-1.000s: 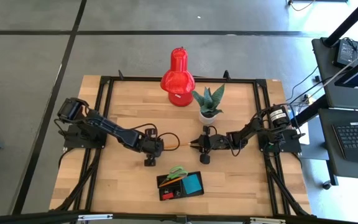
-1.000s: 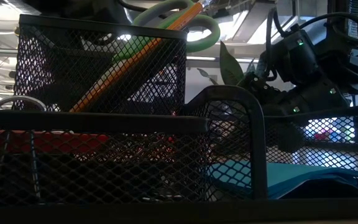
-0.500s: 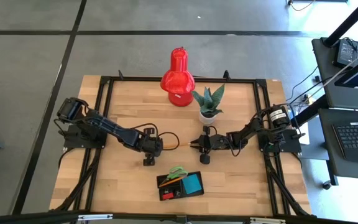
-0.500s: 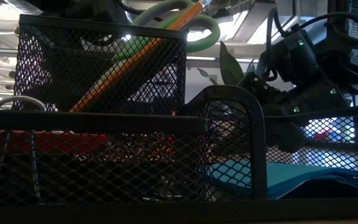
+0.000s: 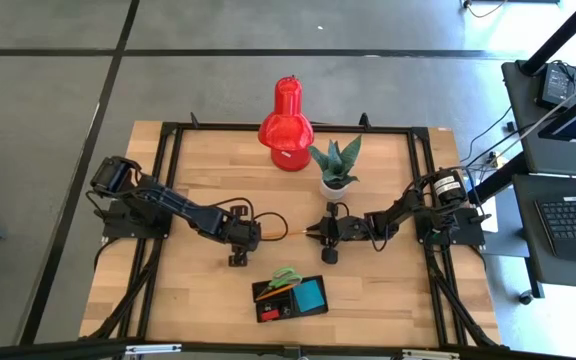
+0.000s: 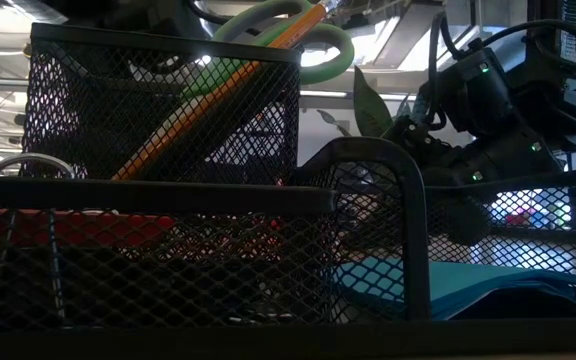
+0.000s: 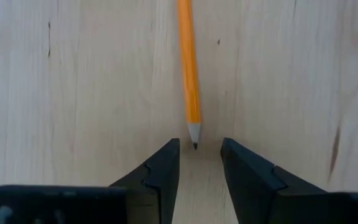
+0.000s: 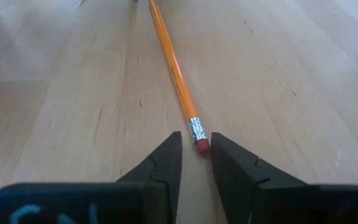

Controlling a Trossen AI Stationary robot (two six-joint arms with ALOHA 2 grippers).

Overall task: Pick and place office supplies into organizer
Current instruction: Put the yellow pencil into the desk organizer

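Organizer mostly loaded, one pencil left on the table.

Nearest the table's front edge: the organizer (image 5: 290,296), already holding green-handled scissors (image 5: 286,275), an orange pencil standing in its mesh cup (image 6: 208,100), a blue note pad (image 5: 310,294) and a small red piece (image 5: 268,313). Farther back, at mid-table: a last orange pencil (image 5: 294,232) lying flat on the wood, not yet lifted, between the two grippers. At its sharpened tip (image 7: 194,144), the left gripper (image 7: 197,163), low over the wood, fingers parted, lead just at the mouth of the gap, nothing clamped. At its eraser end (image 8: 199,140), the right gripper (image 8: 196,152), equally low, fingers narrowly apart with the eraser at their tips, no grip visible. Both arms stretched inward from the table's sides, facing each other along the pencil. Remaining, by the look of it: grasp, lift, carry to the organizer.
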